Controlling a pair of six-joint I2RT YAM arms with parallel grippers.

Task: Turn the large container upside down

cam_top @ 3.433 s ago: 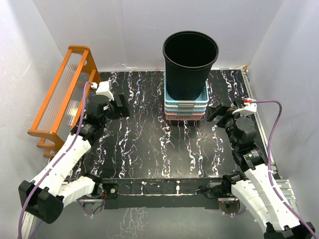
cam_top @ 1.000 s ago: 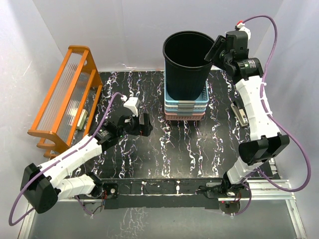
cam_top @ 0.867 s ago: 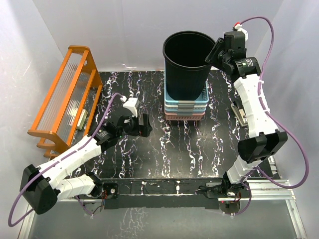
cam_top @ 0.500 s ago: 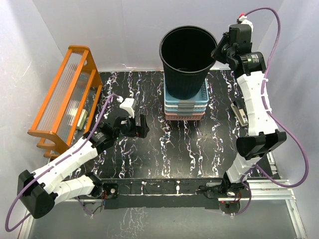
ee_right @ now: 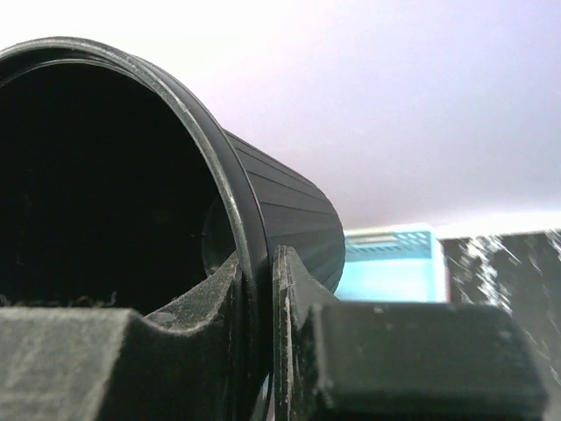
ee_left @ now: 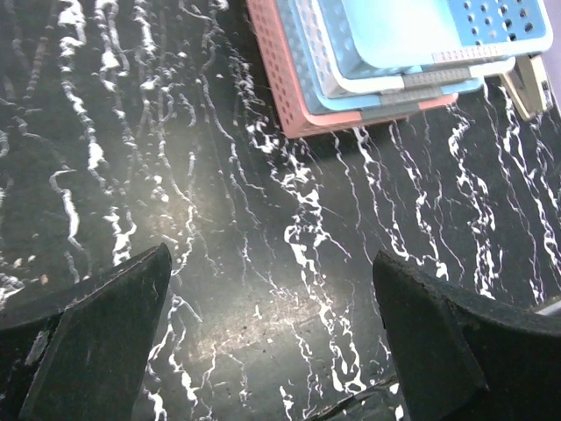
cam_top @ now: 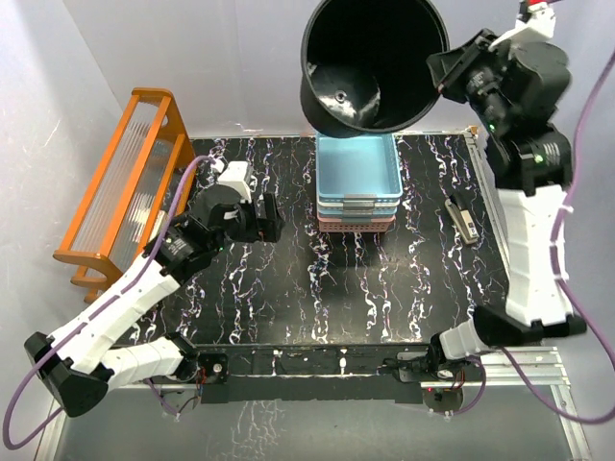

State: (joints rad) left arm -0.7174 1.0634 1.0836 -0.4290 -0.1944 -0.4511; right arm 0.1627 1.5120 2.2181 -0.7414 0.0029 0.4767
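Lifted off the baskets [cam_top: 357,171], the black bin [cam_top: 370,60] hangs tilted, rim pinched in right gripper [cam_top: 441,75]; left gripper [cam_top: 270,219] gapes empty

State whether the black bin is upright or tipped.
Tipped: the black bin is held above the baskets, mouth facing the camera, rim pinched by the right end effector.

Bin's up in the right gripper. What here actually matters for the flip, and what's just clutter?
In the job: large container, tilted in the air; right gripper, shut on its rim.
Lying about: stacked baskets; orange rack; small grey tool on the table; left gripper, open, holding nothing.
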